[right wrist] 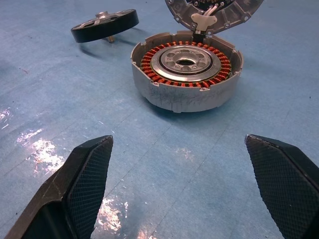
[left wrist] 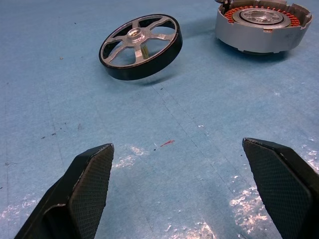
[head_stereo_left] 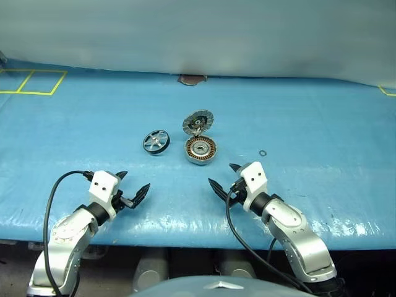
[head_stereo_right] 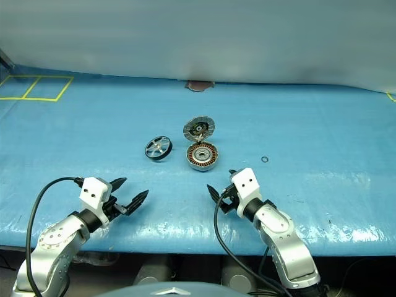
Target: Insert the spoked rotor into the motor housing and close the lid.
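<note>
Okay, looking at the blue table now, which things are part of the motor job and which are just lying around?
Job: spoked rotor; motor housing; lid, standing open at the housing's far edge.
Lying about: small ring; brown patch; yellow tape lines.

surface: blue tarp (head_stereo_left: 322,124) | marks: yellow tape lines (head_stereo_left: 28,81) | backdrop: pale wall (head_stereo_left: 198,31)

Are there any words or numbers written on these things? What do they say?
No words or numbers can be read anywhere.
The motor housing: faint marks on the grey wall, too small to read.
The lid: no writing to be seen.
The spoked rotor: no writing to be seen.
The blue table cover: yellow line squares at the far left corner, lines and not letters.
</note>
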Robot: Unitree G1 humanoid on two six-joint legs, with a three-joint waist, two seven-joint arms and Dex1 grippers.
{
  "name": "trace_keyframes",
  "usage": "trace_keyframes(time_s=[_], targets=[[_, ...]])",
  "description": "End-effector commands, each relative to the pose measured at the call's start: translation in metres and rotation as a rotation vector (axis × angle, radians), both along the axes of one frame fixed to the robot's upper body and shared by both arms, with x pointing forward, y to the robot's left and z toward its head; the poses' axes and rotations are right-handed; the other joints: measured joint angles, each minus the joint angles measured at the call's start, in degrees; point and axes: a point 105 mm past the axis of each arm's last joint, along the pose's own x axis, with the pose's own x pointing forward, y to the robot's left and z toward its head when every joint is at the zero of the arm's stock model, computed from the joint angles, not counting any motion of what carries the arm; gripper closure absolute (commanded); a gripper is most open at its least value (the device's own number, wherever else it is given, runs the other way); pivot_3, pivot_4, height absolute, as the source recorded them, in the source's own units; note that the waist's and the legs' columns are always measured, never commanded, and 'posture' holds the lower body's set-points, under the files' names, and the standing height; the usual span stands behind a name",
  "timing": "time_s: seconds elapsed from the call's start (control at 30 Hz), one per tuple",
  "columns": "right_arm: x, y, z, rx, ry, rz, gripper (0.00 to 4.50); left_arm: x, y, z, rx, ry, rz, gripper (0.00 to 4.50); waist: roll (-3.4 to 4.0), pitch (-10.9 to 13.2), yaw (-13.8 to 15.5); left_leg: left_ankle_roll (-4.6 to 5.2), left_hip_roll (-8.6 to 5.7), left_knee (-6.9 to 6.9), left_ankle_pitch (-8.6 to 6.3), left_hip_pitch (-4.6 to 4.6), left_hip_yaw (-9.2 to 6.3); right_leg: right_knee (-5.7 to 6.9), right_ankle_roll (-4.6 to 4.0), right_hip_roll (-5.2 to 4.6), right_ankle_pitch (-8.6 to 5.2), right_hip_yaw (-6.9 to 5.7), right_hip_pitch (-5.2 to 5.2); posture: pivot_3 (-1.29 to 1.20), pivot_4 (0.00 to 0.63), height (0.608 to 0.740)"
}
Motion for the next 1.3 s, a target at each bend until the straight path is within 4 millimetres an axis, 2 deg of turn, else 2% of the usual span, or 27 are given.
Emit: trace_keyframes(time_s=[0.03,1.13,1.27,1.3], targets=[[0.001,0.003,0.009,0.006,-0.034,0.011,0.02,0.002,-0.002,0.013,0.006,-0.058,-0.007,0.00,0.00,0.00,0.00,0.00,0.00,0.00,0.00,0.00,0.00,0.00,0.00,0.00,0.00,0.00,0.00,0.00,0.150,0.740],[0.002,0.004,0.009,-0.006,-0.034,0.034,0.02,0.002,-0.001,0.014,0.010,-0.068,-0.008,0.00,0.00,0.00,0.00,0.00,0.00,0.00,0.00,0.00,0.00,0.00,0.00,0.00,0.00,0.00,0.00,0.00,0.150,0.740],[-0.001,0.007,0.002,-0.098,-0.004,0.110,0.02,0.002,-0.001,0.013,0.009,-0.067,-0.005,0.00,-0.01,0.00,-0.02,0.00,0.00,0.01,0.00,0.00,0.01,0.00,0.00,0.00,0.00,0.01,0.01,0.00,0.150,0.740],[-0.003,0.010,-0.001,-0.182,0.008,0.194,0.02,0.002,-0.001,0.013,0.009,-0.069,-0.004,0.00,-0.02,0.00,-0.01,0.00,-0.01,0.01,0.00,0.01,0.02,0.00,0.00,-0.01,0.00,0.01,0.00,0.00,0.150,0.740]])
